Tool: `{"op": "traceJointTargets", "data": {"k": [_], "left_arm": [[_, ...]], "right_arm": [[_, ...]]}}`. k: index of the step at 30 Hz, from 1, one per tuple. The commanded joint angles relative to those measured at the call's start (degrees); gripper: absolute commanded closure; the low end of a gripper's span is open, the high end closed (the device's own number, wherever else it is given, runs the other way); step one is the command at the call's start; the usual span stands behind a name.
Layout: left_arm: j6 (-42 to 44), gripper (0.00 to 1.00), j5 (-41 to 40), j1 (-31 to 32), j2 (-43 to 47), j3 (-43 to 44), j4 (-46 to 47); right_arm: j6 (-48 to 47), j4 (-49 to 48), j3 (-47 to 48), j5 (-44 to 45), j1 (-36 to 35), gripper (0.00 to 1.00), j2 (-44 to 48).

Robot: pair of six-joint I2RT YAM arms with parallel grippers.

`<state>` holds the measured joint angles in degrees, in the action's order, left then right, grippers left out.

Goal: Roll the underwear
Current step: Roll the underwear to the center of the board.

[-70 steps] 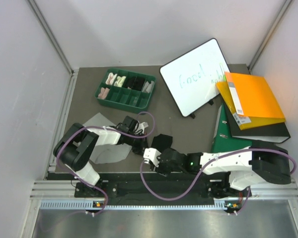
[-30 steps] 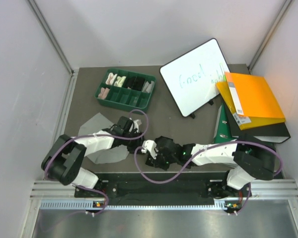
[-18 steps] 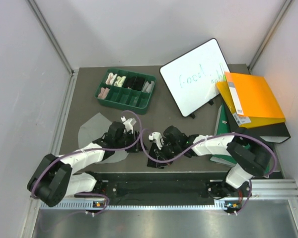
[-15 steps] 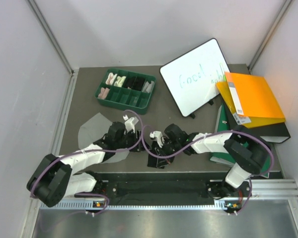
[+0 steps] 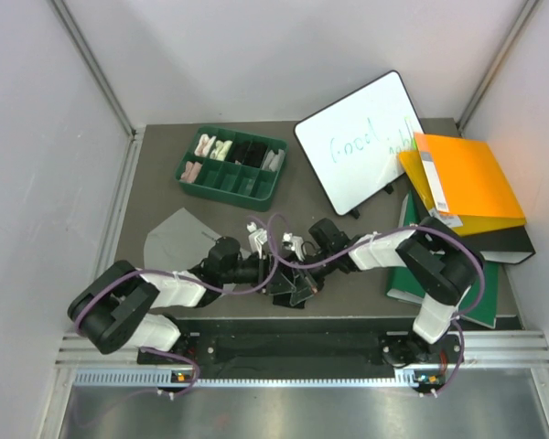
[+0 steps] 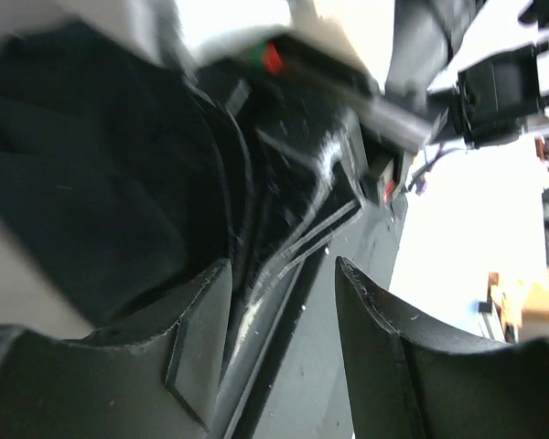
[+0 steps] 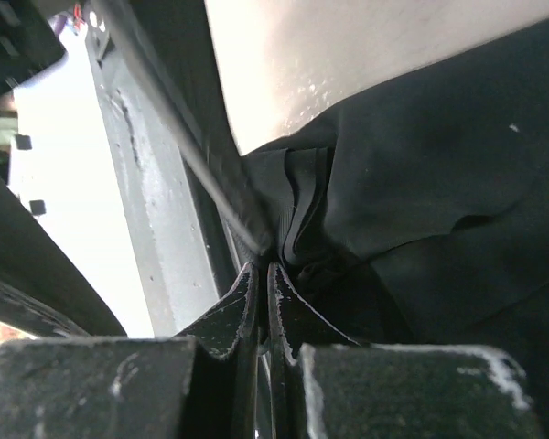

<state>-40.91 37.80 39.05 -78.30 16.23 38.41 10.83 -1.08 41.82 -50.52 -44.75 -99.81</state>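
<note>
**A:** What has changed over the last couple of seconds?

**B:** Both arms have moved. The left hand (image 6: 284,265) has stayed near the middle of the desk (image 5: 297,197). The right hand (image 7: 262,270) is still close to it. The black underwear (image 7: 421,201) now sits closer to the near edge than it did.

**A:** Which way does the black one point?

**B:** From above it is a small dark heap between the two hands, close to the near edge. I cannot tell its long axis. In the right wrist view its folds gather in toward that hand's tips.

**A:** And the grey one?

**B:** It lies flat on the left part of the desk, well apart from the black one. One pointed corner aims at the far edge, and its near side is hidden under the left arm (image 5: 178,288).

**A:** How do the arms sit?

**B:** The left arm lies low and reaches right. Its jaws stand apart with nothing between them, and black cloth lies just beside the left jaw. The right arm (image 5: 384,249) reaches left, also low. Its jaws are pressed together with the bunched cloth right at their tips. I cannot tell whether a fold is caught between them.
</note>
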Motion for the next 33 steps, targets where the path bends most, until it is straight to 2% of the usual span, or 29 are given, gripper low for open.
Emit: {"op": "traceJointTargets", "data": {"k": [1,5,26,29,32,33], "left_arm": [[0.12,0.46,3.25,1.73,-2.38,-0.59,7.91],[1.61,0.46,2.72,2.00,-4.31,-0.93,6.85],[9.09,0.46,-2.81,2.70,-0.80,-1.02,-5.45],[10.58,0.50,-5.18,3.93,-1.06,0.38,-8.70],[11.72,0.60,-6.77,5.33,-2.03,1.87,-11.34],[12.33,0.67,-8.17,5.77,-2.38,2.31,-12.30]], "right_arm": [[0.51,-2.17,2.47,-4.05,1.68,1.00,-1.00],[0.51,-2.35,2.56,-5.64,2.65,1.00,-1.53],[4.11,-6.30,1.51,-9.07,6.78,1.00,-1.26],[4.29,-6.65,1.77,-9.33,6.96,1.00,-1.79],[4.37,-6.74,1.95,-9.24,6.96,1.00,-2.05],[4.37,-6.83,1.95,-9.16,6.96,1.00,-2.06]]}}
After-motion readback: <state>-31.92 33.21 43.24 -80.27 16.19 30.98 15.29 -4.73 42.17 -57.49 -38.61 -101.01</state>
